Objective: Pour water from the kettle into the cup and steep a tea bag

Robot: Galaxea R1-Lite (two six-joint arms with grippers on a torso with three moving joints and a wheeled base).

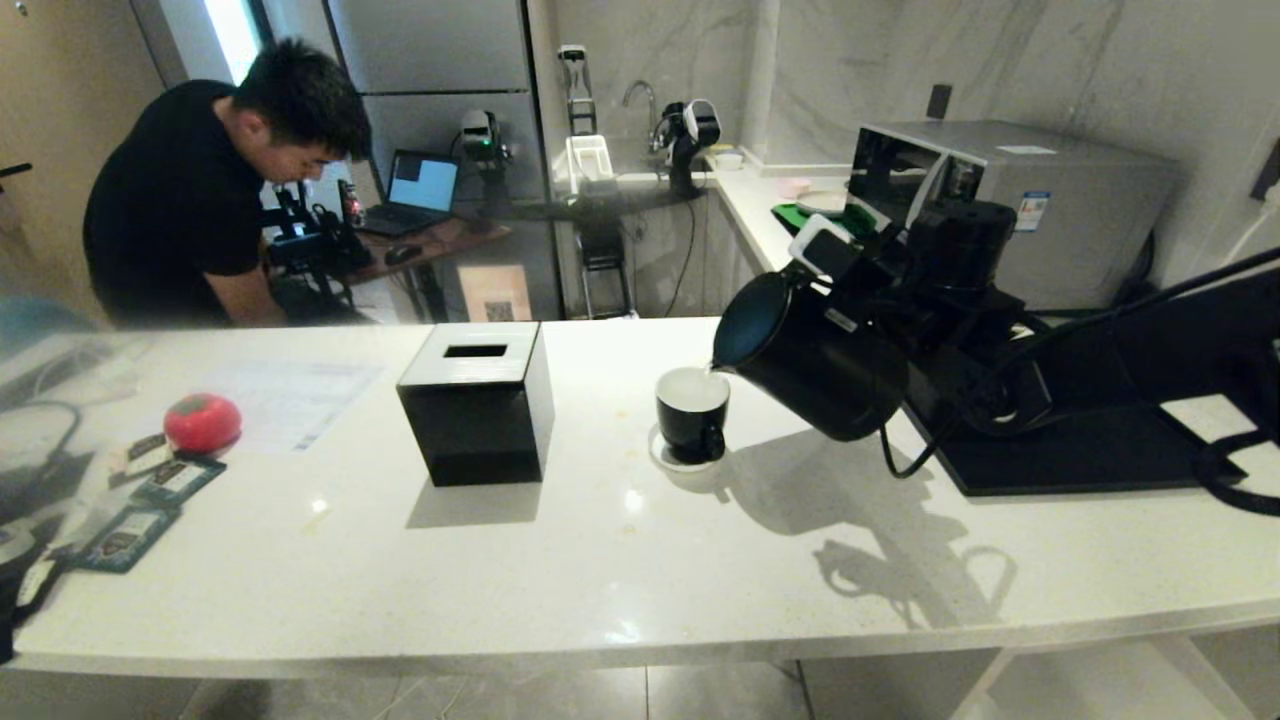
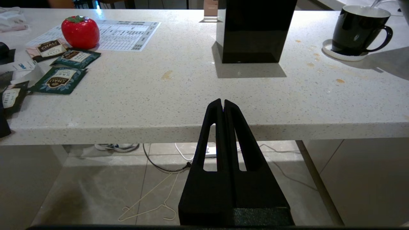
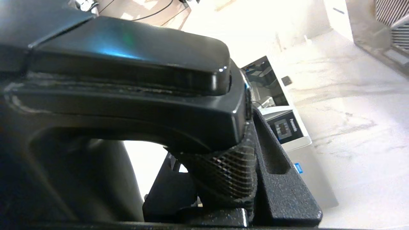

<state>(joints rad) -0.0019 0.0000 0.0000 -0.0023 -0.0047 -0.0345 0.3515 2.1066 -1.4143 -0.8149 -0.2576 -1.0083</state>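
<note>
The black kettle [image 1: 820,370] hangs tilted over the counter, its spout right at the rim of the cup [image 1: 692,410]. My right gripper [image 1: 885,295] is shut on the kettle's handle [image 3: 127,105]; in the right wrist view the gripper [image 3: 220,163] wraps the handle's ribbed part. The black cup [image 2: 358,30] stands on a white coaster [image 2: 343,57], and a thin pale streak drops into it from above. Below the counter's front edge my left gripper [image 2: 223,103] is parked and shut, holding nothing. Wrapped tea bags lie at the far left.
A black tissue box [image 1: 480,405] stands left of the cup. At the far left lie a red tomato-shaped thing [image 1: 202,422], teal sachets [image 1: 175,480] and a printed sheet [image 1: 290,395]. A black tray [image 1: 1080,455] lies on the right. A person [image 1: 190,200] bends behind the counter.
</note>
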